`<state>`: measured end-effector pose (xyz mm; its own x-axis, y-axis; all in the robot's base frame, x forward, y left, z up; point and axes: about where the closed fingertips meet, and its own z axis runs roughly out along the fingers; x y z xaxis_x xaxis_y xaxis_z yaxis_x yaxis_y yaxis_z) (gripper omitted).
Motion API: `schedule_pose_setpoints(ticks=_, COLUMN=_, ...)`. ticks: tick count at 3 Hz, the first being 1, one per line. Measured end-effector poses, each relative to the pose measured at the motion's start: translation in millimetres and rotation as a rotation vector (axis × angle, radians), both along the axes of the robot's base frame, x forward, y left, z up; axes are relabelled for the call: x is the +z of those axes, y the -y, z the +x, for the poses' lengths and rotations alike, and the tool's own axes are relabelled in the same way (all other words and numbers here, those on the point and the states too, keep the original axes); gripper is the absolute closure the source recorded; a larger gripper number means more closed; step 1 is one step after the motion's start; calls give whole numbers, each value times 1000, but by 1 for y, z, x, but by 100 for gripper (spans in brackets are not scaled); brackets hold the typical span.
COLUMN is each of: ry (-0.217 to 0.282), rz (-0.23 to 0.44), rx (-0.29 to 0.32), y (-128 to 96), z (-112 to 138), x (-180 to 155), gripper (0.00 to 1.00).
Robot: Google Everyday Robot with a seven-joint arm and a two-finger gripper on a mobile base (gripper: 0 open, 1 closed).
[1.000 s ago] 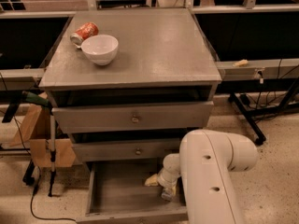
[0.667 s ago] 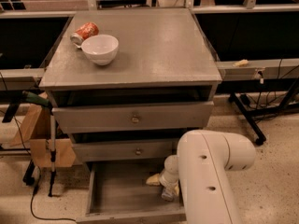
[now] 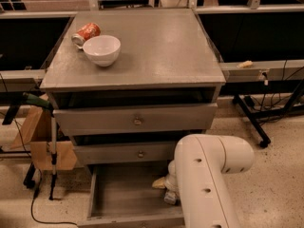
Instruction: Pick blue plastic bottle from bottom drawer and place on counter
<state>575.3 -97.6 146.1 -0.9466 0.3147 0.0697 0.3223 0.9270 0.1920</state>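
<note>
The bottom drawer [image 3: 118, 198] is pulled open and shows its plain grey floor. My white arm [image 3: 204, 184] reaches down into the drawer's right side and hides most of what is there. The gripper [image 3: 169, 194] is low inside the drawer at the arm's left edge, mostly hidden. A small pale object [image 3: 159, 182] shows beside it; I cannot tell whether it is the blue plastic bottle or part of the gripper. The counter [image 3: 156, 46] is the flat grey top of the cabinet.
A white bowl [image 3: 101, 49] and an orange soda can [image 3: 86, 33] on its side sit at the counter's back left. The two knobbed drawers [image 3: 137, 121] above are slightly open. A cardboard box [image 3: 40, 141] and a stand are at the left, and a black table leg [image 3: 251, 118] at the right.
My arm has shifted slightly to the left over the open drawer. The pale object, bowl and can have not moved.
</note>
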Motion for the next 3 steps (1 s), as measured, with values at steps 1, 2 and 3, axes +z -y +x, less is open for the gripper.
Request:
schedule_pose_setpoints(ticks=1, ry=-24, rz=-7, rx=-12, y=9, z=-2, x=-13, gripper=33)
schedule_pose_setpoints(ticks=2, ry=-32, rz=-5, rx=-15, y=13, z=-4, x=-17, gripper=57)
schedule_pose_setpoints(ticks=3, ry=-38, rz=4, rx=-21, y=19, z=-7, x=-16, gripper=80)
